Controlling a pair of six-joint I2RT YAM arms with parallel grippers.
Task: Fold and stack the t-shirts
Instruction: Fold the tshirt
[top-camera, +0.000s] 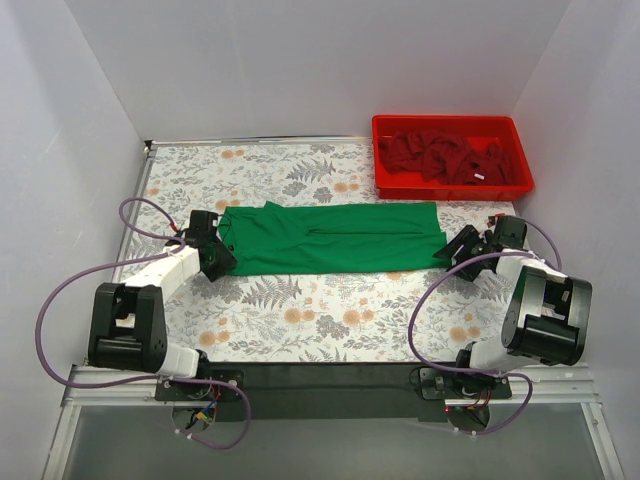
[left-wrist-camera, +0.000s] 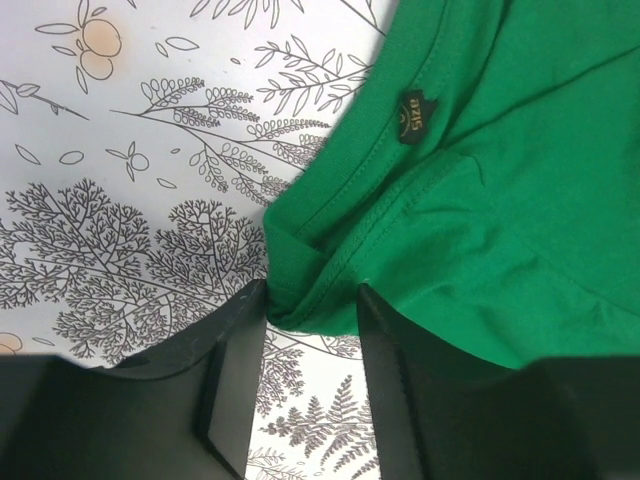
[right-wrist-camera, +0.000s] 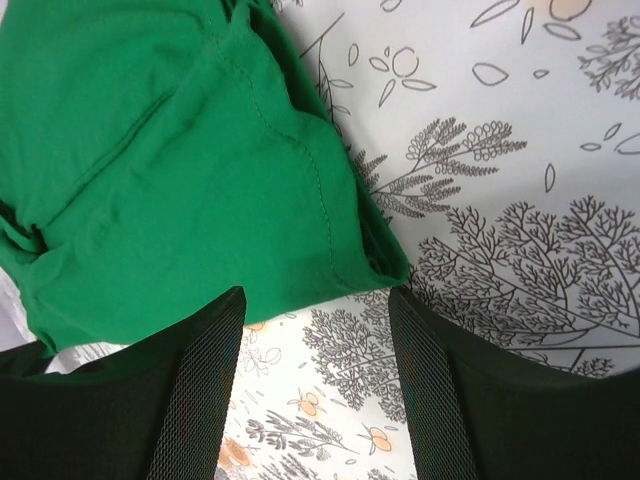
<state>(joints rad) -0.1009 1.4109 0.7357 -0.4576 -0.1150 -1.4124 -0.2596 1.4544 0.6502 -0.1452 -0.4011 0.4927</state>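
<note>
The bright green t-shirt (top-camera: 330, 238) lies folded into a long strip across the middle of the table. My left gripper (top-camera: 216, 252) is at its left end. In the left wrist view the jaws (left-wrist-camera: 310, 297) are open, and a folded corner of the green shirt (left-wrist-camera: 500, 200) near the neck label (left-wrist-camera: 412, 117) sits between the fingertips. My right gripper (top-camera: 456, 248) is at the shirt's right end. Its jaws (right-wrist-camera: 315, 297) are open and empty, just short of the hem corner of the green shirt (right-wrist-camera: 150, 150). Several dark red t-shirts (top-camera: 450, 155) lie crumpled in the bin.
The red plastic bin (top-camera: 455, 190) stands at the back right, close behind the shirt's right end. The floral tablecloth (top-camera: 330, 315) covers the table between the shirt and the arm bases. White walls close in the left, right and back.
</note>
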